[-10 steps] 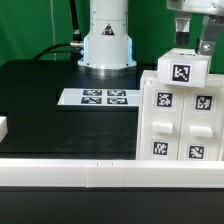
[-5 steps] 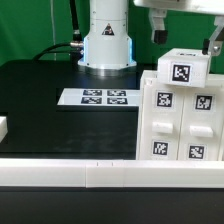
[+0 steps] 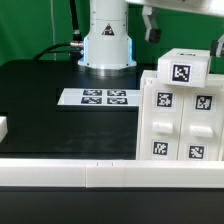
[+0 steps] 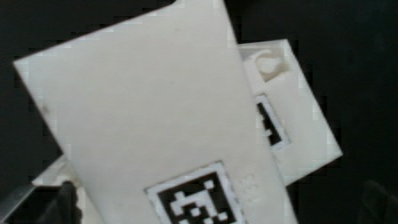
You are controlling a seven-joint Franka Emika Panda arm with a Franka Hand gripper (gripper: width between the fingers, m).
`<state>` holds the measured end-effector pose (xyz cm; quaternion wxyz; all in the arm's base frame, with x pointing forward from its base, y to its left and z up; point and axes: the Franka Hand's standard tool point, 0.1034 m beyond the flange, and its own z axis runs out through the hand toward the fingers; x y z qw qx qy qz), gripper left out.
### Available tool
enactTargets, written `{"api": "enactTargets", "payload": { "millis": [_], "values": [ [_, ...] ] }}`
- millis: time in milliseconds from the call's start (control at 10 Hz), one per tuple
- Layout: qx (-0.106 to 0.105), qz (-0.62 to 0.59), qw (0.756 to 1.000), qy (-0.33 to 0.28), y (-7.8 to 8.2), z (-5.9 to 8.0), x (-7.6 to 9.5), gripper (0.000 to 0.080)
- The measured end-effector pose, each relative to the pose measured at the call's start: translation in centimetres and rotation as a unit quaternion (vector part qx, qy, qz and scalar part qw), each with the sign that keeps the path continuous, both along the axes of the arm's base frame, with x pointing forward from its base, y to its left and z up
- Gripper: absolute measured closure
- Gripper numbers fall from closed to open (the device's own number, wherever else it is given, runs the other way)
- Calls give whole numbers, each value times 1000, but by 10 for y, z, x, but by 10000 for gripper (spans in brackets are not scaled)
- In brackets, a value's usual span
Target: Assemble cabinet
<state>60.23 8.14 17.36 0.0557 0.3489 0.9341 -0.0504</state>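
The cabinet stands upright just beside the marker board, tags outward, seemingly so the cameras can track it. The gripper hangs above the cabinet's top, fingers spread, holding nothing. Open black table lies beyond the marker board.

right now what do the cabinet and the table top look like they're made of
The cabinet looks like white plastic with a smooth, matte finish: even colour, crisp square edges, soft shading. Its square tags look like printed black-and-white stickers, probably paper. The table top appears covered in something dark and matte, perhaps cloth or a mat. It shows almost no glare, so I can't tell which.
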Motion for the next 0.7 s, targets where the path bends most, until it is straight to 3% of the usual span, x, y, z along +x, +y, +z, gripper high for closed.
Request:
{"api": "enactTargets", "payload": {
  "millis": [300,400,700],
  "values": [
    [0,-3,1000,12,9,-10,-1,2],
    [0,-5,1000,17,6,-19,-4,2],
    [0,-12,1000,18,-1,-20,-5,2]
  ]
}}
